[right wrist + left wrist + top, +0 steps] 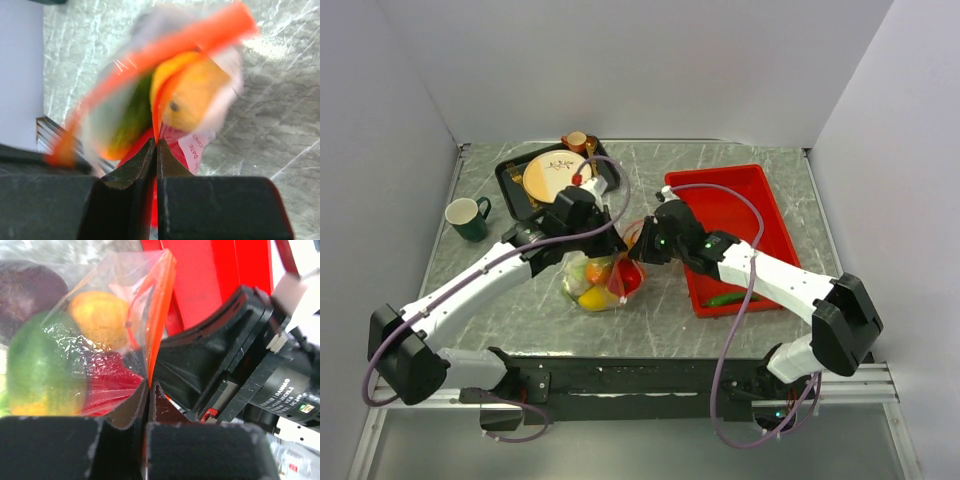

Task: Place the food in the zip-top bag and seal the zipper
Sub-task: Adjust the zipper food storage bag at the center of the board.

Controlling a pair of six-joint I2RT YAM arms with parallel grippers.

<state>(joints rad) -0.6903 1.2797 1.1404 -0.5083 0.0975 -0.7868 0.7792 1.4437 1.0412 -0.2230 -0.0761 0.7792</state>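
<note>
The zip-top bag lies mid-table, holding several toy foods. Through its plastic I make out an orange, a red-green mango, a red pepper and a dark purple fruit. My left gripper is shut on the orange-red zipper. My right gripper is shut on the same zipper, just right of the left one. The bag is blurred in the right wrist view, with a yellow mango inside. A green chili lies in the red tray.
The red tray sits to the right, under my right arm. At the back left a black tray carries a beige plate. A green mug stands at the left, and a small brown cup at the back.
</note>
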